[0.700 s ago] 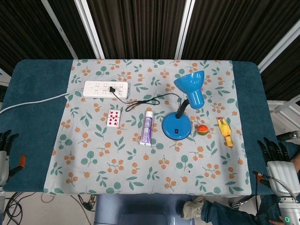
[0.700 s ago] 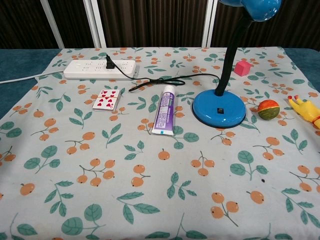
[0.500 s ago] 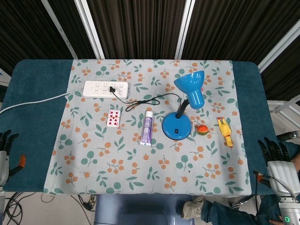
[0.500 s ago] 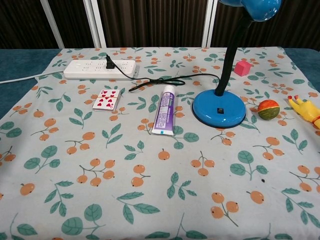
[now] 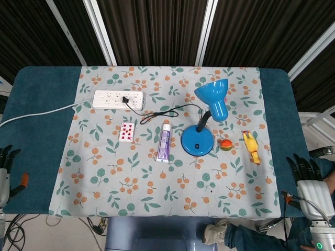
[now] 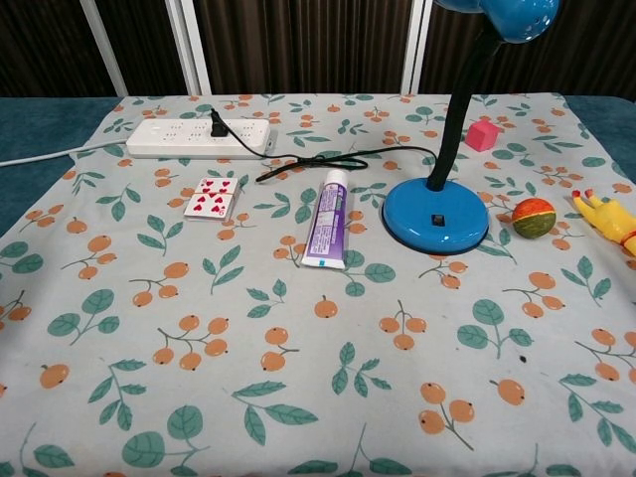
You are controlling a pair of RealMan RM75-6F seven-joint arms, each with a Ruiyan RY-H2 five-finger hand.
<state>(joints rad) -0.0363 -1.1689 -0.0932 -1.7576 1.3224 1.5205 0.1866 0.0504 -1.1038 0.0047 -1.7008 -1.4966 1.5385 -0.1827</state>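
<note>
My left hand (image 5: 5, 170) hangs off the table's left edge in the head view, fingers apart and holding nothing. My right hand (image 5: 308, 180) sits off the right front corner, fingers spread and empty, nearest the yellow rubber chicken (image 5: 251, 147) (image 6: 608, 218). Neither hand shows in the chest view. On the floral cloth (image 5: 172, 183) stand a blue desk lamp (image 5: 204, 117) (image 6: 437, 214), a purple toothpaste tube (image 5: 164, 142) (image 6: 328, 220), a playing card with red hearts (image 5: 126, 132) (image 6: 211, 198), and a small orange-green ball (image 5: 225, 144) (image 6: 534, 218).
A white power strip (image 5: 118, 99) (image 6: 199, 138) lies at the back left with the lamp's black cord (image 5: 162, 113) plugged in and a white cable running off to the left. A pink cube (image 6: 482, 135) sits behind the lamp. Dark blue table (image 5: 39, 104) borders the cloth.
</note>
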